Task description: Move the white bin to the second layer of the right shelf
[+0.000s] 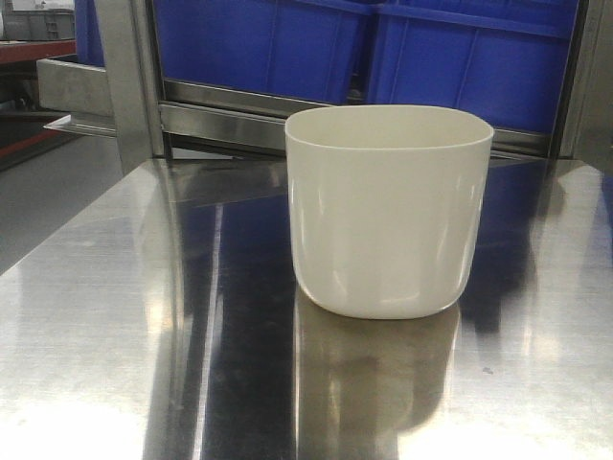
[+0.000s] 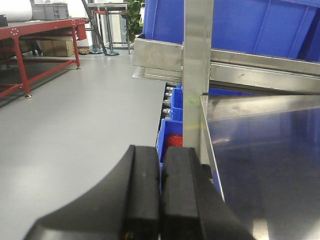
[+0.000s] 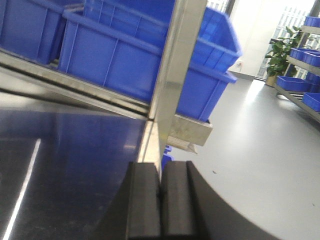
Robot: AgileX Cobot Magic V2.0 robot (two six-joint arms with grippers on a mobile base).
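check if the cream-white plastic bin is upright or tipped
Upright: the glossy cream-white plastic bin stands base-down on the shiny steel tabletop, open rim facing up.

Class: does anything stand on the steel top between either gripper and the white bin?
Nothing visible does. The bin stands alone on the bare steel top; the left gripper and right gripper, both shut, hang at the steel top's side edges. Neither wrist view shows the bin.

I see my left claw (image 2: 161, 172) pinched closed, jaws touching, gripping nothing; right claw (image 3: 160, 175) same, jaws pressed together, empty.
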